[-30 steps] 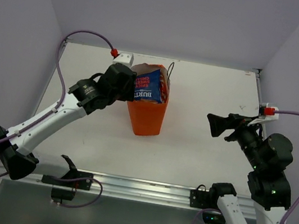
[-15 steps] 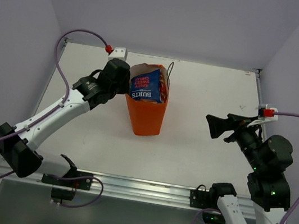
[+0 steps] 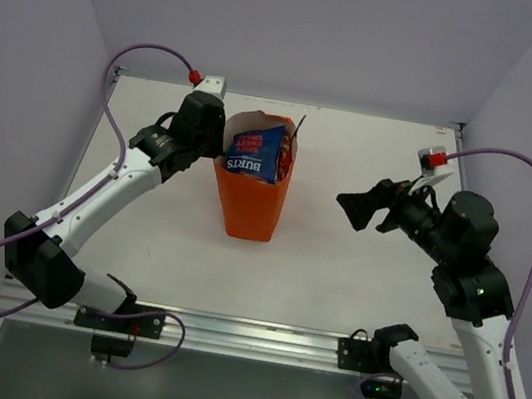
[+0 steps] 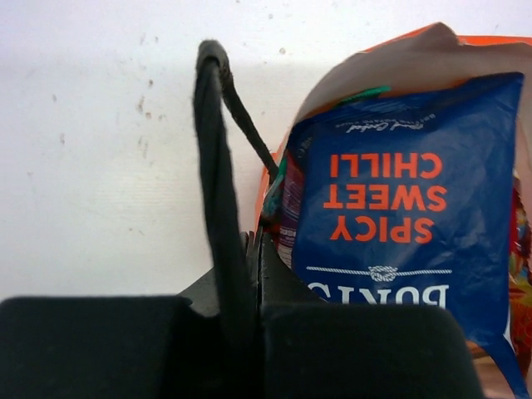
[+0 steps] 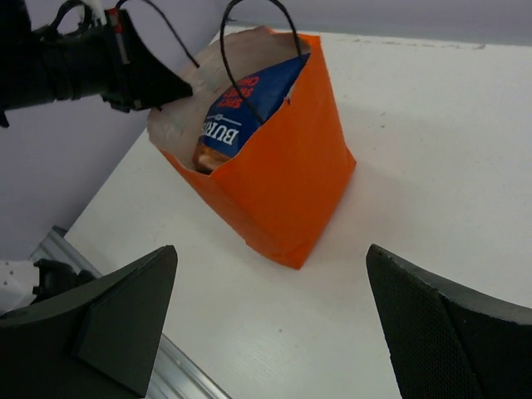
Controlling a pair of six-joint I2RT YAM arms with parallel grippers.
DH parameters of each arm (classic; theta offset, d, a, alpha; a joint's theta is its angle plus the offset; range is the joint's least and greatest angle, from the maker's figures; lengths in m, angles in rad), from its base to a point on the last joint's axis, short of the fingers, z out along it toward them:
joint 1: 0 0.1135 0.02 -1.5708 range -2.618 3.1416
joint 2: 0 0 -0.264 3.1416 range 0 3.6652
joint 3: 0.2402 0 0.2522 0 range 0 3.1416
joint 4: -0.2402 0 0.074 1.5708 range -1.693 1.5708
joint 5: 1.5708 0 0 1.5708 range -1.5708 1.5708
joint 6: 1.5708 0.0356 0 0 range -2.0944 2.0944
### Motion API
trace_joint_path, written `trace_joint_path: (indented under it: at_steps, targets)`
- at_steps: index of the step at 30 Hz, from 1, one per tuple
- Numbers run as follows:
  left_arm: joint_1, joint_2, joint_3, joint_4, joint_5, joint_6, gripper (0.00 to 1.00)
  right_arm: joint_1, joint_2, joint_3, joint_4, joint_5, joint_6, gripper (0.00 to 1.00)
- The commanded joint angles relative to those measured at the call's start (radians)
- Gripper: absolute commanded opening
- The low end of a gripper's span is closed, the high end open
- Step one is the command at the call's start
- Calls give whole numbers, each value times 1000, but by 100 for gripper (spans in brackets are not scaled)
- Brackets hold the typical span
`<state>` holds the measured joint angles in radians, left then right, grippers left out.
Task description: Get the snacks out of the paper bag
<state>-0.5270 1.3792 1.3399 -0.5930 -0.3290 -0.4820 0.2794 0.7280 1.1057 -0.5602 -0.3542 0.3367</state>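
The orange paper bag (image 3: 250, 207) stands upright mid-table, its black cord handles (image 4: 214, 166) sticking up. A blue-and-red packet (image 3: 258, 153) labelled "spicy sweet chilli" (image 4: 399, 208) pokes out of its mouth. Edges of purple (image 4: 291, 191), teal (image 4: 366, 93) and red (image 4: 522, 241) snacks show beside it. My left gripper (image 3: 216, 141) is shut on the bag's left rim, and one cord handle drapes over its fingers (image 4: 283, 287). My right gripper (image 3: 351, 208) hovers open to the right of the bag, apart from it, and faces the bag (image 5: 291, 183).
White tabletop (image 3: 373, 166) enclosed by pale walls at the back and sides. A metal rail (image 3: 244, 336) runs along the near edge between the arm bases. Purple cables (image 3: 514, 168) arch over both arms.
My left gripper closed on the bag's left rim, and the bag shifted slightly left. My right arm swung left, closer to the bag, still open.
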Motion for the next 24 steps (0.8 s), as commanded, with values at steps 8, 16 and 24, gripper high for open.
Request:
trace_joint_path:
  at_steps: [8, 16, 24]
  targets:
    - [50, -3, 173, 286, 50, 551, 0, 415, 356, 347, 39, 173, -146, 99]
    - [51, -29, 165, 317, 87, 654, 0, 504, 677, 709, -47, 250, -93, 99]
    - [48, -89, 139, 334, 111, 652, 0, 506, 794, 654, 60, 248, 223, 98]
